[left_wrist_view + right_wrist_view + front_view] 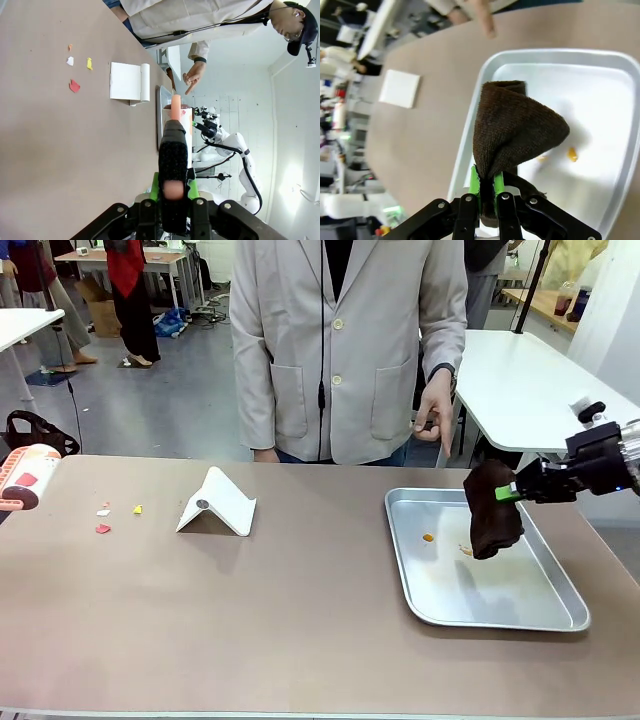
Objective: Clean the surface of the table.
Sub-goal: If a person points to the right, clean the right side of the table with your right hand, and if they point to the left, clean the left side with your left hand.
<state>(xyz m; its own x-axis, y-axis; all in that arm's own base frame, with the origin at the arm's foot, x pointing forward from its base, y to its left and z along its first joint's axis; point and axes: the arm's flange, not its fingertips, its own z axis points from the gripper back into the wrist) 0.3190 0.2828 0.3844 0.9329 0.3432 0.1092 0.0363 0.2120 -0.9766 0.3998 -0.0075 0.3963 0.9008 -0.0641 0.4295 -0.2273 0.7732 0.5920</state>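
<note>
The taupe-brown table [300,610] carries a few small paper scraps, red [103,529], white [103,511] and yellow [138,509], near its left end. In the left wrist view the same scraps [74,86] lie far ahead of the fingers. My left gripper [172,187] is shut on a black-handled tool [172,150]; its white and pink head [25,478] shows at the table's left edge. My right gripper [508,492] [486,187] is shut on a dark brown cloth [492,520] [515,130], which hangs over the metal tray [500,620].
A white folded card [217,503] stands left of centre. The tray holds small orange crumbs [428,537]. A person in a light jacket stands at the far edge, one hand [435,415] pointing down. A white table [530,390] stands behind on the right.
</note>
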